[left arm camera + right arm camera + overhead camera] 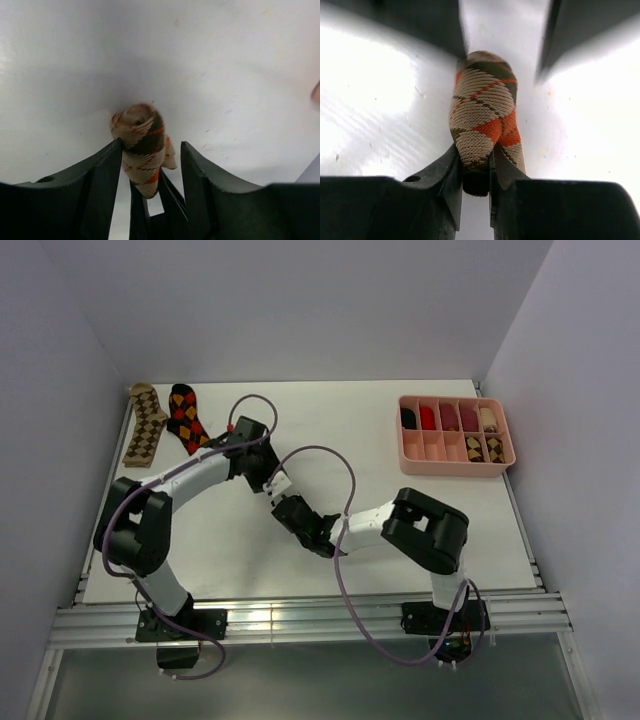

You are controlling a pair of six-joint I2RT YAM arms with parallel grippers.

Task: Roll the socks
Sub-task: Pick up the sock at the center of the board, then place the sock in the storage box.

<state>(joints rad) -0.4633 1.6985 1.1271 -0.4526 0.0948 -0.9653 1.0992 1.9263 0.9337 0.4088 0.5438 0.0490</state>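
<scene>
A rolled beige-brown-orange argyle sock [485, 115] is pinched at its near end by my right gripper [475, 160], which is shut on it. In the left wrist view the same sock [142, 145] stands between the fingers of my left gripper [152, 145]. That gripper is open: its left finger touches the roll and its right finger [200, 170] stands apart. In the top view the two grippers, left [275, 490] and right [295, 512], meet mid-table and hide the roll. Two flat socks lie at the far left, one tan-brown [146, 425] and one black-red-orange [187, 417].
A pink compartment tray [455, 458] at the far right holds several rolled socks in plain colours and argyle. Grey walls close in the table on three sides. Purple cables loop over both arms.
</scene>
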